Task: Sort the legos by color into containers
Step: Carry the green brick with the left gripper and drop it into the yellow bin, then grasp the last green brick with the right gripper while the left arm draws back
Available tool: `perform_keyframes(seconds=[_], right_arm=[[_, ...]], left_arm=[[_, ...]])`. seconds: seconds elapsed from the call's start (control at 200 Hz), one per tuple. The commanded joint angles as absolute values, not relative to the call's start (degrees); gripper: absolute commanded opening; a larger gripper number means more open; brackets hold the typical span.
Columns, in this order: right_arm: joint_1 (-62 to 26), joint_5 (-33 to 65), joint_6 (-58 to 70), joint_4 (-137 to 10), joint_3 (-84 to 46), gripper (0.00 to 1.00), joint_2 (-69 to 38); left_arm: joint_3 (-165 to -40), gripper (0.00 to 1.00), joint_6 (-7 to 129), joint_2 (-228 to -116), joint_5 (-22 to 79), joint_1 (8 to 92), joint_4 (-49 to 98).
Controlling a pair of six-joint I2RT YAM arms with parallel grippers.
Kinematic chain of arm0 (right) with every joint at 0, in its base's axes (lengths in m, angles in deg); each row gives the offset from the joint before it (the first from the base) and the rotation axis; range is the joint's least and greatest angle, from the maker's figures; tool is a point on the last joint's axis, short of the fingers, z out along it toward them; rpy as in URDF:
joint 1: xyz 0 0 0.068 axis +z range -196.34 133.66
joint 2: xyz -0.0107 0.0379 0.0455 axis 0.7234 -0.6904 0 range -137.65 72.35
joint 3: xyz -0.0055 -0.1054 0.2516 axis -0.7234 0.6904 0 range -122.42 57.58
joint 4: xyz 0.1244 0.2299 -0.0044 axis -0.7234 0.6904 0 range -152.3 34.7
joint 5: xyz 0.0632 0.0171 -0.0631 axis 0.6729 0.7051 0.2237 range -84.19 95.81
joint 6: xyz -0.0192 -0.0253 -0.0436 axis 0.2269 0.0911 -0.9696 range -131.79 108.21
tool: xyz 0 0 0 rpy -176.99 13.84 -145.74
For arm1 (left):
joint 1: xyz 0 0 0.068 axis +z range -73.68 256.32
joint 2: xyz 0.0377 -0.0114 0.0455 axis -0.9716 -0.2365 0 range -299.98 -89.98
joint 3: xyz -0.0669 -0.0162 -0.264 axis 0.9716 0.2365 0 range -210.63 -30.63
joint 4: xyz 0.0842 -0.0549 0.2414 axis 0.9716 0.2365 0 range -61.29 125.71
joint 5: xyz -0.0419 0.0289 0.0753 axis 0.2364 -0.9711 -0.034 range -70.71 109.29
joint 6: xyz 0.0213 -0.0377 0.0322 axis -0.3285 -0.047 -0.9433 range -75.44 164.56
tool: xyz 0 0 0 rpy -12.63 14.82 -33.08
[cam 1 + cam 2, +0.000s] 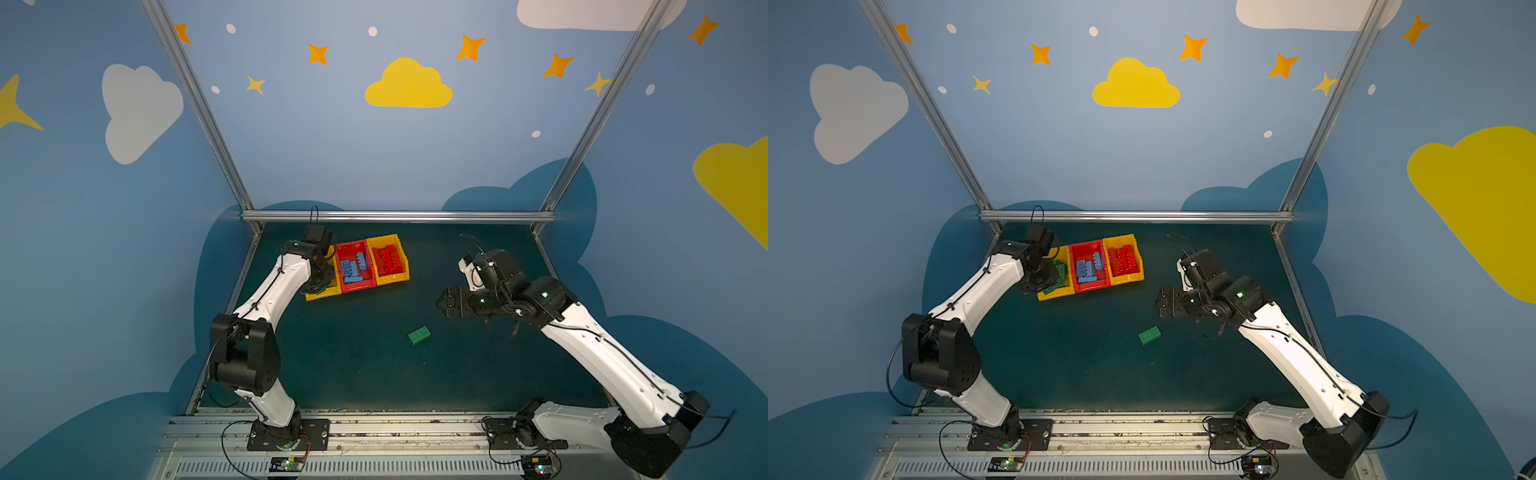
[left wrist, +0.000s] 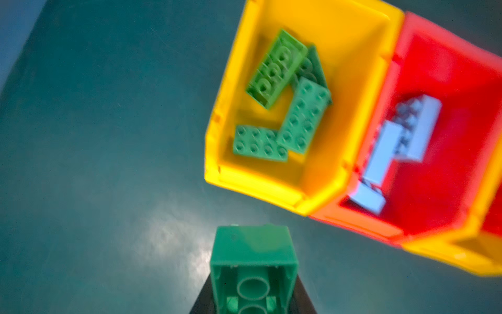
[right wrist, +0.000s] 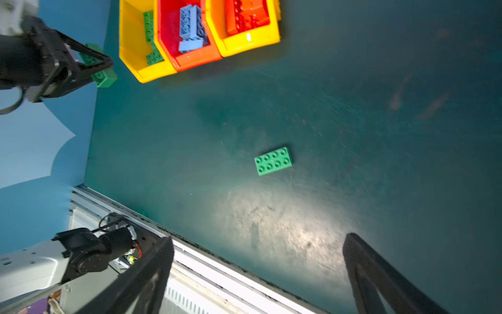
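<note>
green held brick (image 2: 252,271) sits clamped in left gripper (image 3: 102,69), just outside near yellow bin (image 2: 217,130) holding green legos (image 2: 304,114) — blue legos (image 2: 418,127) in red bin (image 2: 448,68), red legos (image 3: 247,16) in far yellow bin (image 3: 244,46). right gripper (image 3: 259,237) gapes wide, empty — lone green brick (image 3: 273,161) lies nearby on mat (image 3: 380,108).

Three bins stand joined in a row: two yellow bins (image 3: 244,46) and one red bin (image 2: 448,68). I count six green bricks (image 2: 304,114) in all: four lying in one yellow bin, one held green brick (image 2: 252,252) up in the air, and one loose green brick (image 3: 273,161) alone on the mat (image 1: 353,365). At least four light blue bricks (image 3: 190,24) show. The red bricks (image 3: 247,16) are packed too tight to count. Two robot arms (image 1: 602,353).
</note>
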State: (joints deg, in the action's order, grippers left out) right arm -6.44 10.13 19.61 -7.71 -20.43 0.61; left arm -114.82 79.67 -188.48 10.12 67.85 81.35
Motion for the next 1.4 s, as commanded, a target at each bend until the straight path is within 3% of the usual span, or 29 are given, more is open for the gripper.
perform_keyframes(seconds=[0.0, 0.496, 0.556, 0.656, 0.736, 0.976, 1.131, 1.392], right_arm=[[-6.39, 12.11, 17.41, -8.83, -23.52, 0.95, -1.61], [-7.49, 9.52, 17.64, -5.28, -23.20, 0.95, 0.14], [-7.58, 9.26, 18.12, -5.10, -22.64, 0.95, 0.77], [-7.59, 8.98, 18.75, -4.93, -22.06, 0.95, 1.46], [-7.58, 8.78, 19.31, -4.74, -21.54, 0.95, 1.87], [-7.34, 5.73, 21.93, -1.85, -20.90, 0.97, -0.18], [-6.54, 4.67, 25.20, -0.24, -19.63, 0.97, -4.75], [-4.04, 3.40, 38.69, -5.33, -14.96, 0.97, -12.35]], left_arm=[[-119.66, 0.18, 74.98, -193.55, 10.59, 69.58, 81.40], [-139.04, 0.24, 68.31, -212.43, 7.59, 73.12, 85.15], [-140.81, 0.35, 68.08, -213.76, 8.13, 73.11, 85.66], [-142.17, 0.65, 68.29, -214.56, 9.33, 73.11, 86.01], [-141.67, 0.74, 68.73, -213.65, 10.45, 72.99, 85.63], [-134.60, 0.83, 70.43, -205.24, 11.93, 72.85, 84.17], [-121.55, 1.00, 72.57, -192.59, 15.10, 72.54, 79.52], [-95.80, 1.00, 76.87, -166.71, 20.17, 70.01, 74.36]])
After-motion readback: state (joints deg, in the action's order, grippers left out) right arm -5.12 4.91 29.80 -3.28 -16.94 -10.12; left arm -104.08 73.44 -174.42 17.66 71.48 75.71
